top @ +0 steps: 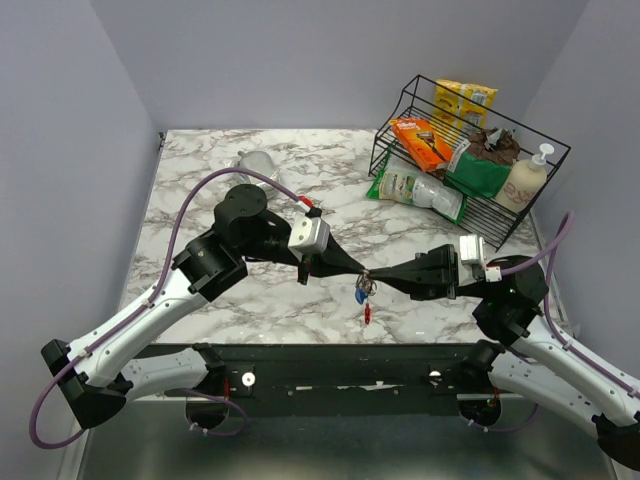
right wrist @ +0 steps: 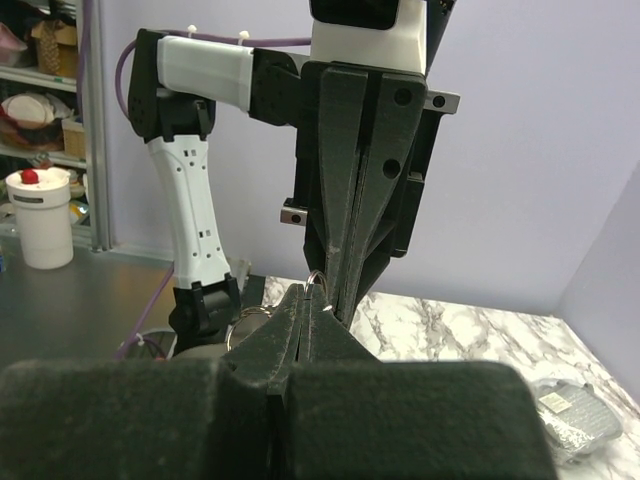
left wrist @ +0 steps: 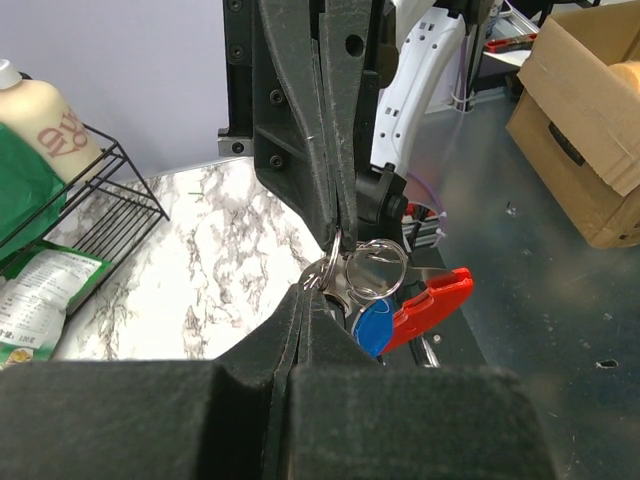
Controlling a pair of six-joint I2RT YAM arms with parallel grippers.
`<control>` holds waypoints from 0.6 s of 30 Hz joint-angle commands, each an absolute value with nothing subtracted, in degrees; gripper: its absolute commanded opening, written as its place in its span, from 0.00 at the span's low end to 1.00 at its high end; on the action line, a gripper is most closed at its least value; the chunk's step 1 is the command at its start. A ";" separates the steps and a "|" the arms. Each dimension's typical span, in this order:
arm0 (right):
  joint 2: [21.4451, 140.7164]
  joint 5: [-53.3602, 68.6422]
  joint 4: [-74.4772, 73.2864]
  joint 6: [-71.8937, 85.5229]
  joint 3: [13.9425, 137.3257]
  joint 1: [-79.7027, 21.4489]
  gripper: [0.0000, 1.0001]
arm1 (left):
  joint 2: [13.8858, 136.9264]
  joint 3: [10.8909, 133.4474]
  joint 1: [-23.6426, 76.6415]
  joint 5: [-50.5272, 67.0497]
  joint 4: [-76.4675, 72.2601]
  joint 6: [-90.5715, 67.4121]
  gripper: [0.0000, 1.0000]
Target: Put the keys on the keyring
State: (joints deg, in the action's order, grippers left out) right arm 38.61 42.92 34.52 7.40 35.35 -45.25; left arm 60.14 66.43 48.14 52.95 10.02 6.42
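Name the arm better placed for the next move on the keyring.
Left, probably. Both the left gripper and right gripper are shut tip to tip on the keyring, but the left wrist view shows its loops and tags openly; the right wrist view only a sliver.

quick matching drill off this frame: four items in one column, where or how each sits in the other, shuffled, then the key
Things:
1. keyring
2. red tag
3. blue tag
4. pump bottle

Places or states:
A. stands in the wire basket, far right
B. long piece, hangs lowest under the arms
C. pinched where the shut tips of the left gripper and right gripper meet
D. small and round, dangling just under the silver loop

Pairs: 1-C, 2-B, 3-D, 4-A
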 commanded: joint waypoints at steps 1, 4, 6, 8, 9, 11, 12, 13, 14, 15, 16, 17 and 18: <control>38.23 45.00 36.39 6.77 37.27 -45.26 0.00 | 60.73 67.85 48.16 49.31 9.85 7.65 0.00; 38.14 45.00 36.30 6.77 37.18 -45.26 0.00 | 60.03 67.24 48.16 48.08 8.79 7.56 0.00; 38.06 44.91 36.21 6.59 37.09 -45.35 0.00 | 59.59 66.97 48.16 47.29 8.27 7.56 0.00; 38.06 44.83 36.12 6.68 37.09 -45.26 0.00 | 59.33 66.71 48.16 46.67 8.17 7.56 0.03; 37.97 44.82 36.12 6.59 37.00 -45.35 0.00 | 58.80 66.53 48.16 46.41 8.26 7.56 0.06; 37.88 44.65 36.12 6.59 36.92 -45.26 0.00 | 58.45 65.92 48.16 45.18 8.17 7.38 0.25; 37.88 44.56 36.12 6.59 36.83 -45.26 0.00 | 57.93 65.57 48.16 45.00 8.17 7.47 0.32; 37.79 44.56 36.12 6.50 36.74 -45.35 0.00 | 57.57 64.87 48.16 44.83 8.00 7.47 0.48; 37.71 44.56 36.12 6.50 36.74 -45.26 0.00 | 57.22 64.43 48.16 44.56 7.91 7.47 0.54; 37.71 44.47 36.04 6.50 36.83 -45.26 0.00 | 56.52 64.16 48.16 44.39 7.74 7.47 0.64; 37.62 44.47 36.04 6.50 36.65 -45.35 0.00 | 56.17 63.46 48.16 44.12 7.73 7.47 0.67; 37.62 44.47 36.04 6.50 36.65 -45.26 0.00 | 55.90 63.11 48.16 43.77 7.65 7.47 0.69; 37.53 44.39 36.04 6.50 36.65 -45.26 0.00 | 55.20 62.93 48.16 43.51 7.65 7.47 0.73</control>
